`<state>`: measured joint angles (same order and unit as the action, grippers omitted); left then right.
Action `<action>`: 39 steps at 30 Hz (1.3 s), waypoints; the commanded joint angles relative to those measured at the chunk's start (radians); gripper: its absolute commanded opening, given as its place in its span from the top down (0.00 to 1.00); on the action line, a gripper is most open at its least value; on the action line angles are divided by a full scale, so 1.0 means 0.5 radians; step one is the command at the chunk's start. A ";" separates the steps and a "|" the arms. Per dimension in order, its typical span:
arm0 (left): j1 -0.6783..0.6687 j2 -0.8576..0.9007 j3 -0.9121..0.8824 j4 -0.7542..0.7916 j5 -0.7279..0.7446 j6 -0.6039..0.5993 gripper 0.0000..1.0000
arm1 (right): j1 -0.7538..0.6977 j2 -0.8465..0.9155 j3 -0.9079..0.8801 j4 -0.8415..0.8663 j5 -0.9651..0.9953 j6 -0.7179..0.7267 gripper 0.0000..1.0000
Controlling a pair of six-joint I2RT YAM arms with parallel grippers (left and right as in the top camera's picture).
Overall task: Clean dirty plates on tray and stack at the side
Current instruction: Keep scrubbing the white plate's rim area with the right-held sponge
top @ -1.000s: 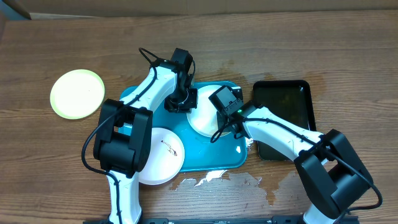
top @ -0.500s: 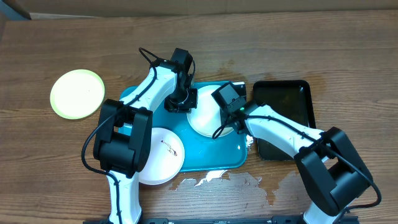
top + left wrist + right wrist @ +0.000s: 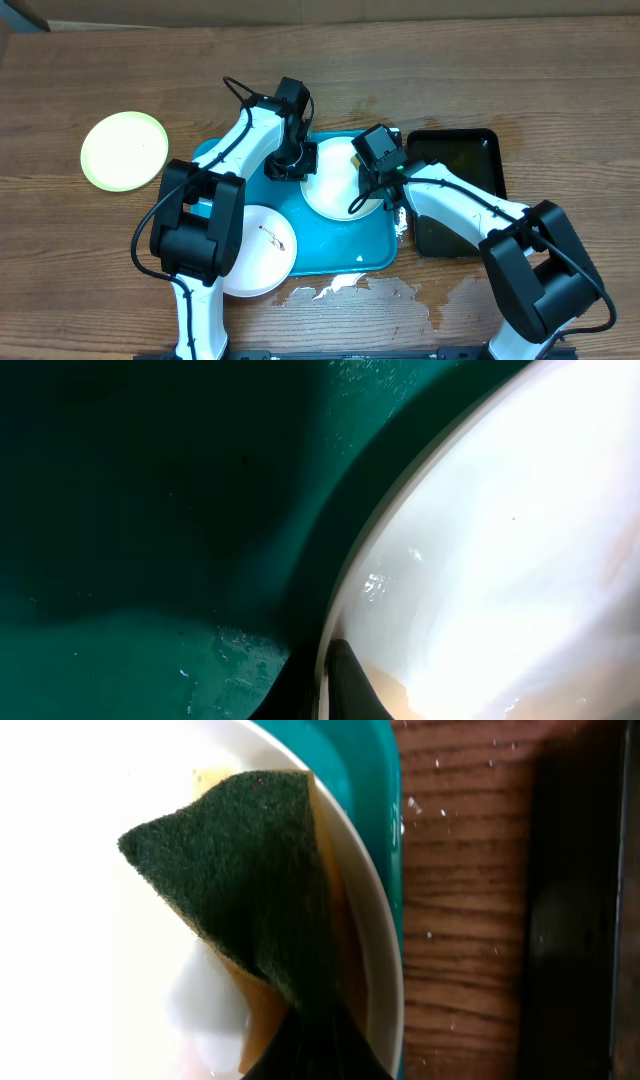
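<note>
On wooden counter (image 3: 560, 90), teal tray (image 3: 340, 248) beside black tray (image 3: 460, 165), white plate (image 3: 335, 188) inside teal tray, second white plate (image 3: 262, 255) overhanging its near edge, yellow-green plate (image 3: 124, 150) apart at left, left hand (image 3: 285, 167) pinching white plate's rim, right hand (image 3: 310, 1045) gripping green sponge (image 3: 260, 870) on it.

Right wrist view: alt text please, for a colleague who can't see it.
The right hand grips a yellow sponge, dark green scouring side up, lying on a white plate near its rim. Beyond the rim run the teal tray edge, wooden table and a black tray.
</note>
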<state>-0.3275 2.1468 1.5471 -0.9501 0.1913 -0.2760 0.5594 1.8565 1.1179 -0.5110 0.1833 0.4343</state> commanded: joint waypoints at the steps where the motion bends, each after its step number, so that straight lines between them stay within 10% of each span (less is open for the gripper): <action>1: -0.027 0.114 -0.067 0.010 -0.089 0.060 0.96 | -0.023 0.019 -0.012 0.045 0.004 -0.038 0.96; 39: -0.027 0.114 -0.067 0.002 -0.090 0.075 0.96 | -0.198 0.157 0.010 0.552 -0.587 -0.400 0.96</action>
<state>-0.3252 2.1464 1.5475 -0.9501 0.1871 -0.2687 0.4648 1.9274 1.1175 -0.2474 -0.0456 0.2848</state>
